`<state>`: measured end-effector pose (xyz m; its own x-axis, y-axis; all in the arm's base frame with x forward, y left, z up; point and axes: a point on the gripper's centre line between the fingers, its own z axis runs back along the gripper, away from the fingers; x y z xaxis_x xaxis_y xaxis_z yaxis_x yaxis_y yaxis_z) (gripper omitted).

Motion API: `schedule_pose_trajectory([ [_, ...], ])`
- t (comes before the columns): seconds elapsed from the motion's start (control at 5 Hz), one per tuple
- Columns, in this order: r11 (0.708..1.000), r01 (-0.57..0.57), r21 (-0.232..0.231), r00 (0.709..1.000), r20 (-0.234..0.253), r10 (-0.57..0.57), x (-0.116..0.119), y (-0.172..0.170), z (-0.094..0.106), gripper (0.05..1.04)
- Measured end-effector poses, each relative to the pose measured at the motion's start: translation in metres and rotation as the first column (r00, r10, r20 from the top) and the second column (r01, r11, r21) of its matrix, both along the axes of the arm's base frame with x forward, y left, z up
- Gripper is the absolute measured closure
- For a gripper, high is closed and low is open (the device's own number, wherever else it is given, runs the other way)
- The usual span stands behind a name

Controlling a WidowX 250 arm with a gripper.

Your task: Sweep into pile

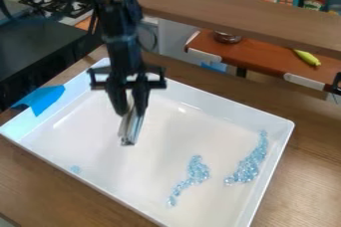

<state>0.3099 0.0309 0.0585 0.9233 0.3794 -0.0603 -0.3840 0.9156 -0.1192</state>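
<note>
You have the black gripper [132, 107] above the far left part of the white tray [100, 134], pointing down, its two fingers pinching a narrow, silvery-white tool [131, 130] between them; whether the tool's lower end touches the tray floor, you can't tell from here. Your pale blue beads lie on that floor in separate groups: a curved band [249, 165] near the right wall, thicker toward the near end, a thinner trail [196, 170] to its left, tapering toward you, and a tiny cluster [76, 170] well apart from both, by the near left wall. The tray sits on your wooden table [313, 156], with a piece of blue tape [45, 97] at its left side. Behind, you've got stove burners [59, 3] at upper left, and a yellow-green toy [307, 57] on a reddish-brown counter [259, 59] at upper right
</note>
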Motion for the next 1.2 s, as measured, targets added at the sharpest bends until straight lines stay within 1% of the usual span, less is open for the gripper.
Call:
schedule_pose_trajectory([
  [0.2,0.999,0.011,0.053,0.996,-0.085,-0.007,-0.006,-0.006,-0.035,0.742],
  [0.4,0.997,0.021,0.076,0.992,-0.124,-0.012,-0.013,-0.016,-0.052,0.742],
  [0.6,0.996,0.035,0.086,0.991,-0.13,-0.024,-0.014,-0.03,-0.06,0.742],
  [0.8,0.996,0.038,0.086,0.99,-0.14,-0.026,-0.015,-0.042,-0.065,0.742],
  [1.0,0.997,0.026,0.075,0.988,-0.153,-0.014,-0.012,-0.06,-0.068,0.742],
  [1.2,0.998,0.01,0.069,0.988,-0.158,0.001,0.0,-0.077,-0.068,0.742],
])
